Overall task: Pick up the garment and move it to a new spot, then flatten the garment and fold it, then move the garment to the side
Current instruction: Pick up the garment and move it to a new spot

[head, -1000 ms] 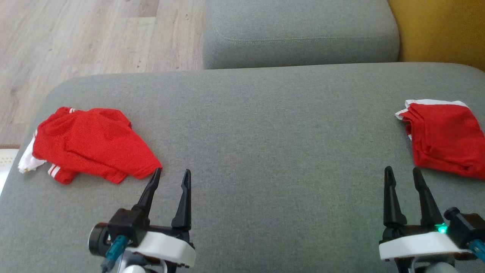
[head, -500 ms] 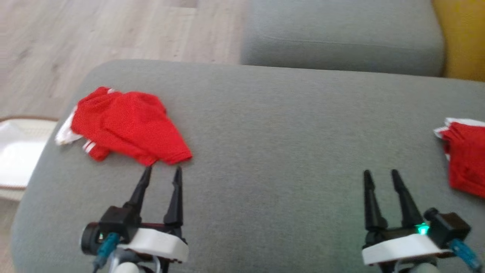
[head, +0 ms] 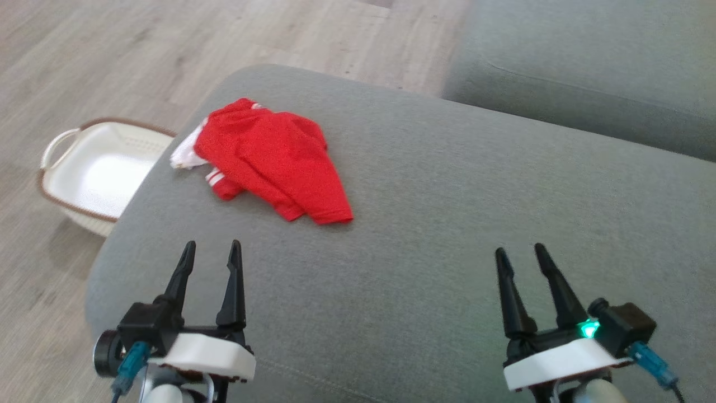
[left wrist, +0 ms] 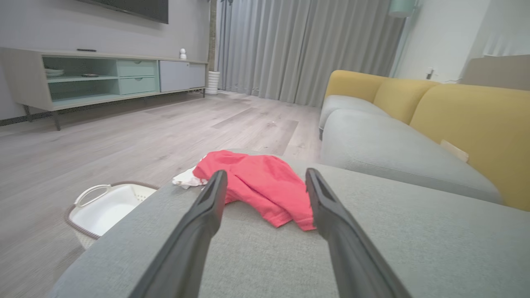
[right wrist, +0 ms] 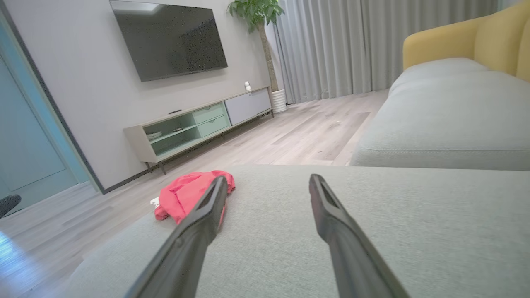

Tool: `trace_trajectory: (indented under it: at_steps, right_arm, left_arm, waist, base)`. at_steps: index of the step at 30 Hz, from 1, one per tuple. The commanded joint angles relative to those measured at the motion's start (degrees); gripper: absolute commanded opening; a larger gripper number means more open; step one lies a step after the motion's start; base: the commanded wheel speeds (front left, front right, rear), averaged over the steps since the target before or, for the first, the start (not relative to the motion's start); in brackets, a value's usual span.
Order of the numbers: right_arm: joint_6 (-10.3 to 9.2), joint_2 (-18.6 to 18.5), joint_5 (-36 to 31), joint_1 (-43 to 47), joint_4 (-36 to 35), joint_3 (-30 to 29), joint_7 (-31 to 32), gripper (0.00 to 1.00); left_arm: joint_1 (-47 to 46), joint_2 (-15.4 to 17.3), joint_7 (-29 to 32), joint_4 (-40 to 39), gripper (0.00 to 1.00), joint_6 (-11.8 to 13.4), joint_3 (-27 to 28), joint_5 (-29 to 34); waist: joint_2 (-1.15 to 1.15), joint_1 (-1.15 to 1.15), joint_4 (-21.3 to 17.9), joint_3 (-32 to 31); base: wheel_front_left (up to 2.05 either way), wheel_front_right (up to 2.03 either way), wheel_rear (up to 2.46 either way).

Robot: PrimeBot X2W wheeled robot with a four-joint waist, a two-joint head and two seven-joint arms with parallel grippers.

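Both claws hang empty with jaws spread: the left claw point(head: 213, 244) and the right claw point(head: 518, 248) sit low over the grey cushion point(head: 436, 235), touching nothing. Ahead of the left claw, apart from it, the red garment point(head: 274, 157) lies crumpled near the cushion's far left corner — a white basket point(head: 78, 212) stands on the floor point(head: 112, 56) beside that edge.

White basket point(head: 100, 168) on wood floor point(head: 112, 56), grey sofa cushion point(head: 447, 224), wall television point(right wrist: 169, 37), grey curtains point(left wrist: 298, 45), potted plant point(right wrist: 254, 12)
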Motion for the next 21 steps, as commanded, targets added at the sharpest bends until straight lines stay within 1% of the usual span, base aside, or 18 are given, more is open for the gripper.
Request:
trace_trajectory:
  at_steps: [1,5,11,15,19,21]
  right_arm:
    - [-0.04,-0.29,0.00,-2.60,-1.48,1.63,-0.61,1.00]
    - [-0.04,-0.29,-0.04,-2.52,-1.08,1.84,-0.61,1.00]
    - [-0.04,-0.29,0.48,-2.81,-1.13,1.75,-0.61,1.00]
    - [-0.04,-0.29,0.32,-2.63,-1.21,1.86,-0.61,1.00]
    - [-0.04,-0.29,-0.27,-3.30,-1.47,1.34,-0.61,1.00]
    - [-0.04,-0.29,-2.84,-4.88,-1.46,2.01,-0.61,1.00]
  left_arm:
    - [-3.08,-0.07,-0.70,-1.81,1.00,-0.03,2.11,0.66]
    - [-2.92,-0.07,-0.70,-1.51,1.00,-0.32,2.36,0.94]
    - [-2.98,-0.07,-0.70,-1.50,1.00,-0.55,3.06,1.04]
    - [-2.95,-0.07,-0.70,-1.59,1.00,-0.62,3.61,0.97]
    - [-4.01,-0.07,-0.70,-1.91,1.00,-0.88,4.85,0.69]
    - [-5.87,-0.07,-0.70,-2.78,1.00,-0.89,6.77,0.27]
  waist:
    - [0.00,0.00,1.40,-0.14]
    - [0.00,0.00,3.47,-0.27]
    - [0.00,0.00,4.88,0.02]
    - [0.00,0.00,5.03,0.56]
    - [0.00,0.00,4.43,2.72]
    - [0.00,0.00,3.58,4.94]
  base:
    - [0.00,0.00,0.00]
    - [0.00,0.00,0.00]
    - [0.00,0.00,0.00]
    - [0.00,0.00,0.00]
    - [0.00,0.00,0.00]
    - [0.00,0.00,0.00]
